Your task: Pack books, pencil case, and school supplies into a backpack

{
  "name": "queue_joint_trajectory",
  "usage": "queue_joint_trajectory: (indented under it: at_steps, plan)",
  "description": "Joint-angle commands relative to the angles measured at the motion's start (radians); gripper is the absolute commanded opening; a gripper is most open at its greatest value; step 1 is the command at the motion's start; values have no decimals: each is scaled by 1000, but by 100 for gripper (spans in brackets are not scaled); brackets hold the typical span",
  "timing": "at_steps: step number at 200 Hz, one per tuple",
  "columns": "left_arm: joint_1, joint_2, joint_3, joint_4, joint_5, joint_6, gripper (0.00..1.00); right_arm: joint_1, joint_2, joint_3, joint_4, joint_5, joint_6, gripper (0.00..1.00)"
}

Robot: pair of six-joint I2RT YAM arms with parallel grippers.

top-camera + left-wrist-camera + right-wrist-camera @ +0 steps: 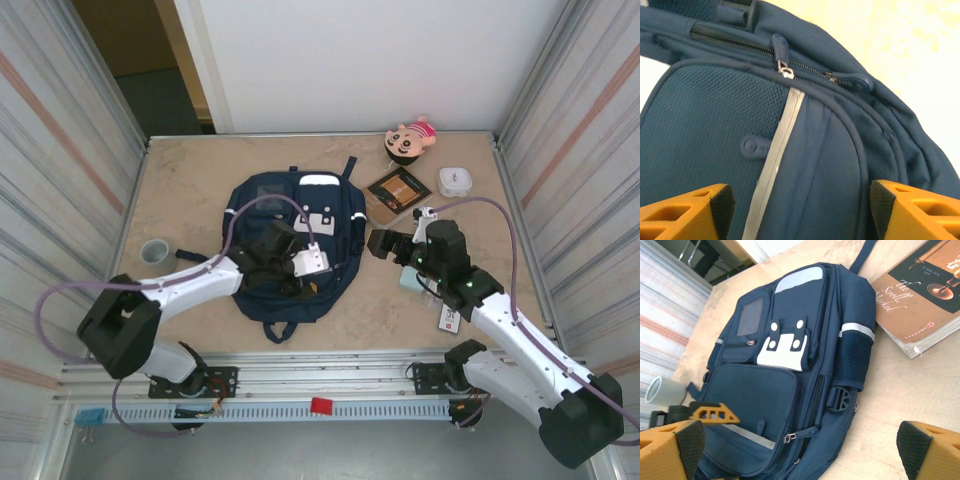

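left tool (800, 207) hangs spread and empty right over the backpack (715, 130), which lies flat mid-worktop. fabric looks soft and floppy, so I'd pinch the zipper pull (784, 70), not the cloth. right tool (800, 447) is spread wide too, holding nothing, just beside it; thin stiff book (397, 190) lies further back
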Motion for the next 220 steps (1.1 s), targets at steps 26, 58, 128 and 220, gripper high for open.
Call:
queue_joint_trajectory:
  at_steps: [26, 58, 128, 220]
  plan:
    - [-32, 88, 63, 121, -18, 53, 78, 5, -20, -27, 21, 21, -22, 99]
    - [-40, 120, 65, 116, -23, 60, 83, 5, -22, -36, 24, 22, -26, 99]
    - [-43, 128, 42, 162, -138, 65, 38, 5, -34, -65, 49, 19, -33, 99]
    - [245, -295, 191, -188, 493, 65, 0, 5, 116, -121, 295, -184, -308, 77]
